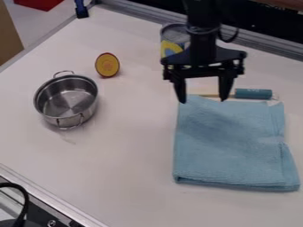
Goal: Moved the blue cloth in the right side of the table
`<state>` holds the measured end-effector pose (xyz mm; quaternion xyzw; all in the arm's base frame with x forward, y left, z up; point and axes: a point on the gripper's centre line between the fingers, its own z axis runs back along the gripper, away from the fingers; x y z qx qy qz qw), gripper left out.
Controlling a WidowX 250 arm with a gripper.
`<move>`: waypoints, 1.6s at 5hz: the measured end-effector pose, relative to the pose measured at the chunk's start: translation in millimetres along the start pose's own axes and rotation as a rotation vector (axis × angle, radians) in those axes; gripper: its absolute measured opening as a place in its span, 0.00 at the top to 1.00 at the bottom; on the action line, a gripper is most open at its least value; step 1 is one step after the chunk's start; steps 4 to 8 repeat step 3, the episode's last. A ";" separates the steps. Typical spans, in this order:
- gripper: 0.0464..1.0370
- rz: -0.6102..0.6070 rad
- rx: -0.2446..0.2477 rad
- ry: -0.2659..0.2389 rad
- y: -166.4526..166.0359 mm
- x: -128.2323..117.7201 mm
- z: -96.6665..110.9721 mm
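Observation:
The gripper point(202, 98) hangs over the back edge of the folded blue cloth, its two fingers apart with nothing held between them. The blue cloth point(228, 142) lies flat on the right part of the white table point(130, 164). Both fingertips appear at the cloth's back edge; whether they touch it I cannot tell.
Behind the cloth lies a blue-handled utensil point(253, 93), partly hidden by the gripper. A can point(172, 44) stands behind the arm. To the left are a metal pot point(67, 101) and a yellow-orange round object with a red rim point(107, 65). Metal rails border the table.

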<state>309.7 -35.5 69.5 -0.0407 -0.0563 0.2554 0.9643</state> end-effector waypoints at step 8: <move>0.04 -0.211 0.110 -0.076 55.5 63.6 8.1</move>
